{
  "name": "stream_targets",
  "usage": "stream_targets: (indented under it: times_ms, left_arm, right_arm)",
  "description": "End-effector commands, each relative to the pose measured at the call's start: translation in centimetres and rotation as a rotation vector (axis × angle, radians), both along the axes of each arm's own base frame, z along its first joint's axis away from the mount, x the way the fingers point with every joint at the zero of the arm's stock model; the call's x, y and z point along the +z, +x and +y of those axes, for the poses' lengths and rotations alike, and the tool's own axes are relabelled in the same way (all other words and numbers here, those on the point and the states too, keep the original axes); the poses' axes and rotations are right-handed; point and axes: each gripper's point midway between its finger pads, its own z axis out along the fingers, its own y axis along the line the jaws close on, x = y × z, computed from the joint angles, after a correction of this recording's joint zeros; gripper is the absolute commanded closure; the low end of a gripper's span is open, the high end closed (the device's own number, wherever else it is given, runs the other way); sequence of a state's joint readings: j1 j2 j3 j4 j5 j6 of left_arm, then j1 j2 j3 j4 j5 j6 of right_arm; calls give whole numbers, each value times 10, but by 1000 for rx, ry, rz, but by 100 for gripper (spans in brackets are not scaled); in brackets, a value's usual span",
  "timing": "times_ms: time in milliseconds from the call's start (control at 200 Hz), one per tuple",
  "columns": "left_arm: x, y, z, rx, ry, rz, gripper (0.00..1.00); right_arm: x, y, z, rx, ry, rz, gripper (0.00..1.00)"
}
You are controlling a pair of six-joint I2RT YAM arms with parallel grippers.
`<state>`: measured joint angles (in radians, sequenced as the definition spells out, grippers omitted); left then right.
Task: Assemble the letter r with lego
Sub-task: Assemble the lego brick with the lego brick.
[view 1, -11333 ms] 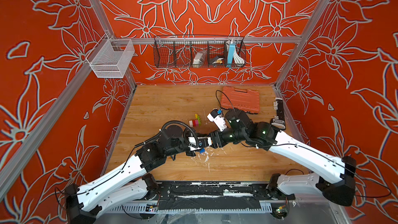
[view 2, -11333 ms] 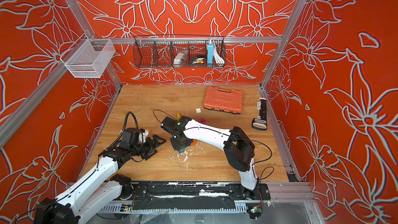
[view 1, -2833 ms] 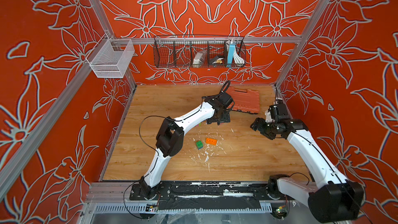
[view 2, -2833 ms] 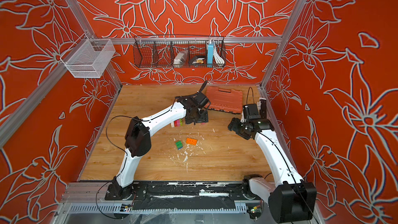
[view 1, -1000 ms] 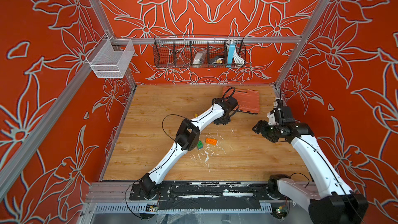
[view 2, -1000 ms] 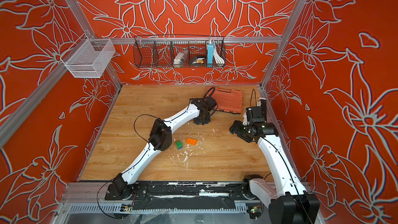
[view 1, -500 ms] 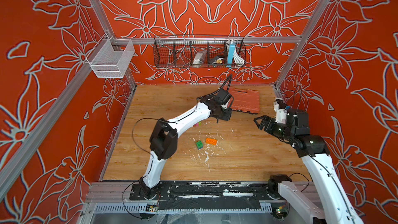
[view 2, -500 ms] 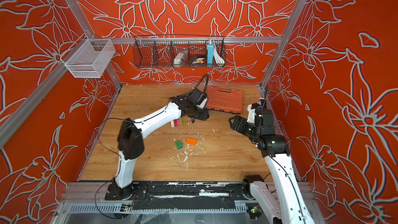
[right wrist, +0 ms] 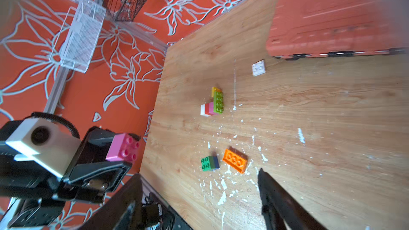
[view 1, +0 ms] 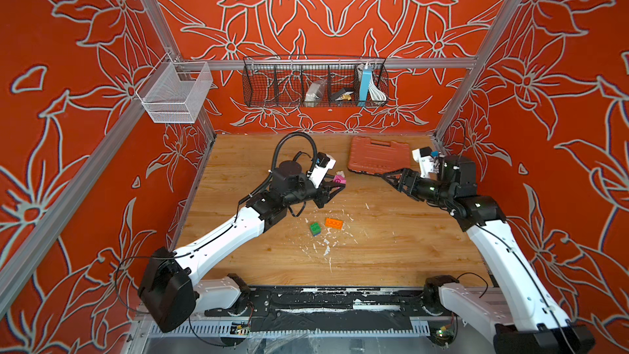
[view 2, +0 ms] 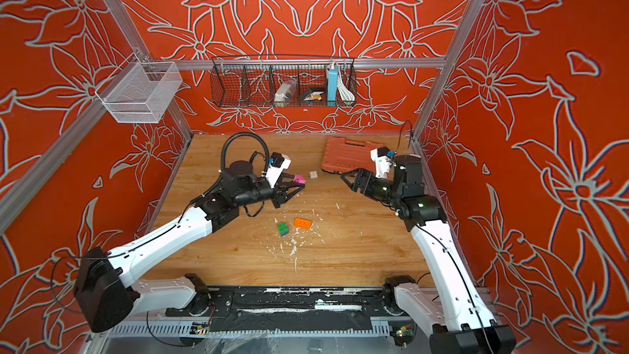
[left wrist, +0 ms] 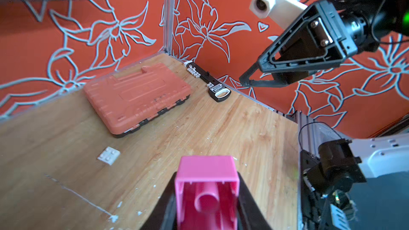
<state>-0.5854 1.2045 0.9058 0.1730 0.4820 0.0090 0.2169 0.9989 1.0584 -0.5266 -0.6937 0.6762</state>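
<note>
One orange case (view 1: pixel 377 160) lies flat at the back of the wooden table (view 1: pixel 391 250); everything else is placed from it.

There are two grippers. The left gripper (view 1: pixel 340 184) hangs in the air to the left of the case, clamped on a single pink brick (view 1: pixel 340 180). The brick's studs face away from the left wrist camera and its hollow underside faces towards it. The right gripper (view 1: pixel 391 181) hovers just off the case's near edge with its jaws spread wide and nothing between them. It points at the left gripper.

Loose on the table are four lots of lego:
- One white plate (view 2: pixel 313 174) with four studs lies just off the case's near left corner.
- One orange brick (view 1: pixel 334 223) lies well in front of the case, towards the robot.
- One green brick (view 1: pixel 315 228) is joined to one blue brick (right wrist: pixel 215 162). The pair sits just beside the orange brick, on its side away from the case.
- One joined cluster (right wrist: pixel 213 103) shows only in the right wrist view. It lies farther from the case than the white plate. It has a lime piece, a yellow piece, and a stack of white, red and pink.
</note>
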Motion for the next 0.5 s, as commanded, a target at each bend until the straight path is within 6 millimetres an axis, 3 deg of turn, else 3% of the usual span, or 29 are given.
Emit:
stream_targets:
  times_ms: [0, 215, 235, 495]
  left_arm:
    - [46, -22, 12, -86, -51, -288, 100]
    - [60, -42, 34, -120, -62, -483, 100]
    - [71, -49, 40, -114, -83, -531, 100]
    - [105, -61, 59, -128, -151, -802, 100]
  right_arm:
    - [36, -11, 34, 131, 55, -70, 16]
    - [70, -39, 87, 321, 120, -114, 17]
    - [74, -41, 91, 333, 122, -123, 17]
    - [117, -77, 133, 513, 205, -201, 17]
